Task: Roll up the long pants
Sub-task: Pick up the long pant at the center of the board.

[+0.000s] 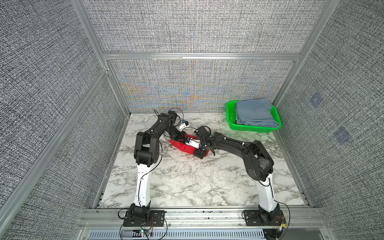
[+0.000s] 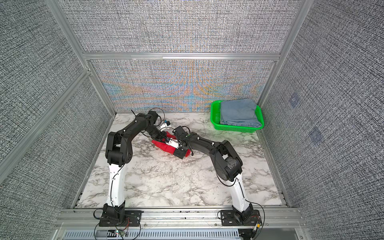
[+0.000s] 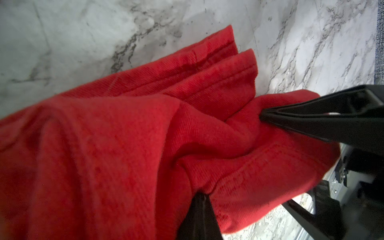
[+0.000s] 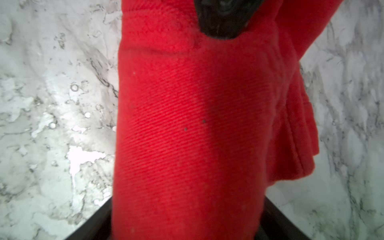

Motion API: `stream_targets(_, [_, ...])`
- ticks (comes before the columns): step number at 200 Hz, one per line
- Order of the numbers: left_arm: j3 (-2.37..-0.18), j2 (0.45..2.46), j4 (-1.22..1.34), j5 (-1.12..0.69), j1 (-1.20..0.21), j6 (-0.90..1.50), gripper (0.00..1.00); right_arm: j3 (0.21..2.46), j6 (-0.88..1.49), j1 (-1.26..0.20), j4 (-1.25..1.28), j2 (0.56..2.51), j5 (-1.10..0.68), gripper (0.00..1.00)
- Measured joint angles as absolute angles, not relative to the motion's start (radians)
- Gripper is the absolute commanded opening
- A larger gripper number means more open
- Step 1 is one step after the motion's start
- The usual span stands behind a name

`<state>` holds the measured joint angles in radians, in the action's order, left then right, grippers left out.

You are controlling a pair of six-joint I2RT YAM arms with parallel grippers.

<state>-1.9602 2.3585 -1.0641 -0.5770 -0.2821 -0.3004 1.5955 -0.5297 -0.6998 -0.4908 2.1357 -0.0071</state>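
Observation:
The long pants [image 1: 182, 146] [image 2: 164, 146] lie as a loose red bundle in the middle of the marble table [image 1: 187, 182]. In the right wrist view the bundle [image 4: 187, 124] fills the gap between my right gripper's [image 4: 188, 207] two fingers and touches both. That gripper [image 1: 200, 153] stands wide around the bundle's right end. In the left wrist view my left gripper [image 3: 204, 195] is shut on a fold of the red cloth [image 3: 124, 145] near a hem. The left gripper [image 1: 182, 138] sits at the bundle's far left side. The two grippers are close together over the bundle.
A green basket [image 1: 230, 116] [image 2: 215, 116] stands at the back right corner with a folded blue denim garment [image 1: 255, 112] in it. Grey fabric walls on aluminium rails enclose the table on three sides. Both arm bases are mounted at the front edge.

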Motion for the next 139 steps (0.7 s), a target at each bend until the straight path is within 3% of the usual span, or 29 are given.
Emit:
stream_targets(41, [-1.967, 2.363, -1.071, -0.578, -0.282, -0.305, 0.02, 1.642, -0.538, -0.696, -0.515, 2.182, -0.008, 0.80])
stream_targets(57, [-1.967, 2.363, -1.071, -0.578, -0.282, -0.307, 0.02, 1.665, -0.542, -0.696, -0.532, 2.202, -0.005, 0.57])
stream_targets(79, [-1.964, 2.356, -1.066, -0.575, -0.281, -0.311, 0.02, 1.695, -0.551, -0.695, -0.558, 2.222, -0.004, 0.15])
stream_targets(91, [-1.960, 2.347, -1.054, -0.569, -0.280, -0.315, 0.02, 1.708, -0.561, -0.694, -0.561, 2.230, -0.002, 0.00])
stream_targets(139, [-1.969, 2.305, -1.050, -0.506, -0.282, -0.331, 0.02, 1.714, -0.562, -0.680, -0.537, 2.237, -0.014, 0.00])
